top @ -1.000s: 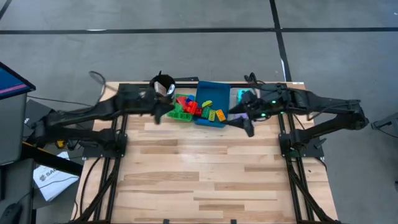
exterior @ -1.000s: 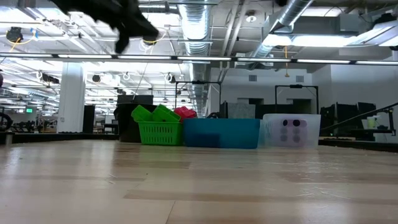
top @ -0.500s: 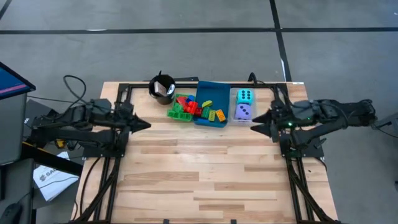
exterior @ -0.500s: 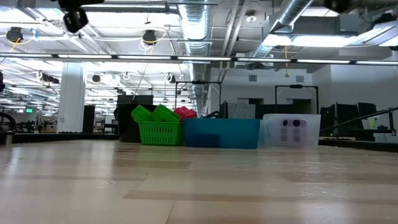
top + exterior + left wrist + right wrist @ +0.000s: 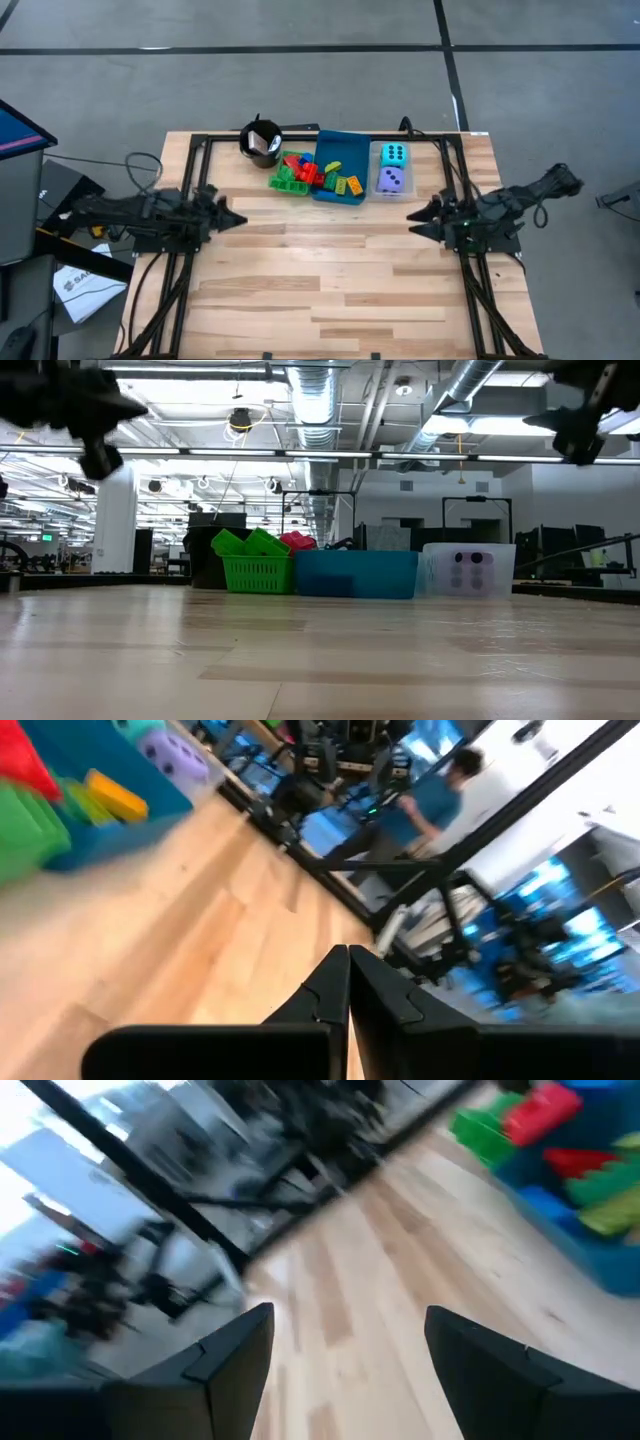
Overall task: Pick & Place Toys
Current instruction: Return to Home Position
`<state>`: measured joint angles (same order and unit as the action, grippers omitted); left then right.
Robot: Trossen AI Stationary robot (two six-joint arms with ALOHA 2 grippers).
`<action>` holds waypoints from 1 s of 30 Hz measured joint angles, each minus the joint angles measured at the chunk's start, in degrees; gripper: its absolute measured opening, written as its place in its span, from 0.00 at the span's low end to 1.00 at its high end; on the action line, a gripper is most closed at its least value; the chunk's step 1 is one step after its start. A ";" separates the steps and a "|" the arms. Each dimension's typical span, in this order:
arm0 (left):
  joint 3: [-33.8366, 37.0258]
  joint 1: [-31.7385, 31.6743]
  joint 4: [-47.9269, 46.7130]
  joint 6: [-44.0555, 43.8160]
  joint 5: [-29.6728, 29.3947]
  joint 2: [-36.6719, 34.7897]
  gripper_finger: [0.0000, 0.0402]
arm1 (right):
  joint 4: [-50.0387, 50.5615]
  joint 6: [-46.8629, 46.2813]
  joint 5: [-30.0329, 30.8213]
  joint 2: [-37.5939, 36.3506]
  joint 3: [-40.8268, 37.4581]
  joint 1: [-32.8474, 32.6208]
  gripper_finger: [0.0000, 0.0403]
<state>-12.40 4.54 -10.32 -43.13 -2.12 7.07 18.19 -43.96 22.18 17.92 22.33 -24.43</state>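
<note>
At the left edge of the table (image 5: 330,280), the left gripper (image 5: 232,218) hangs over bare wood, well apart from the trays. Only its own wrist view settles its state: the two dark fingers (image 5: 325,995) are pressed together with nothing between them. That view alone also catches a person (image 5: 440,795) in a blue top out in the room beyond. Along the far edge the high view shows one black cup (image 5: 261,141), then three trays in a row, each just beside the next: one green tray (image 5: 278,182), one blue tray (image 5: 345,143) and one clear tray (image 5: 377,168). The bricks (image 5: 306,173) lie in the green and blue trays, green and red ones heaped in the green, yellow, green and red ones in the blue, too tangled for a sure count. The clear tray holds two dice, a cyan die (image 5: 393,154) farther back and a purple die (image 5: 391,180) in front of it. The low view shows only one die's dark pips through the clear wall. It also shows green and red bricks rising above the green tray's rim, which the view from above flattens. At the right edge the right gripper (image 5: 415,222) hangs over the wood, level with the left one. Its wrist view shows its fingers (image 5: 235,1355) spread wide and empty, with the green and blue trays ahead.
</note>
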 joint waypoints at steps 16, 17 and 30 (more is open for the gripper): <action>11.86 1.88 11.37 3.50 2.45 -5.64 0.01 | -16.00 3.61 -2.14 -9.13 -19.78 -0.67 0.63; 11.86 1.88 11.31 3.46 2.43 -5.52 0.01 | -16.46 4.34 -2.29 -8.93 -20.02 -0.67 0.63; 11.97 1.82 12.03 3.77 1.43 -4.66 0.02 | -17.55 0.74 -2.76 -7.83 -20.41 -0.30 0.49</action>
<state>-0.43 6.36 1.72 -39.35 -0.69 2.41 0.64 -43.22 19.42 10.09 1.91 -24.73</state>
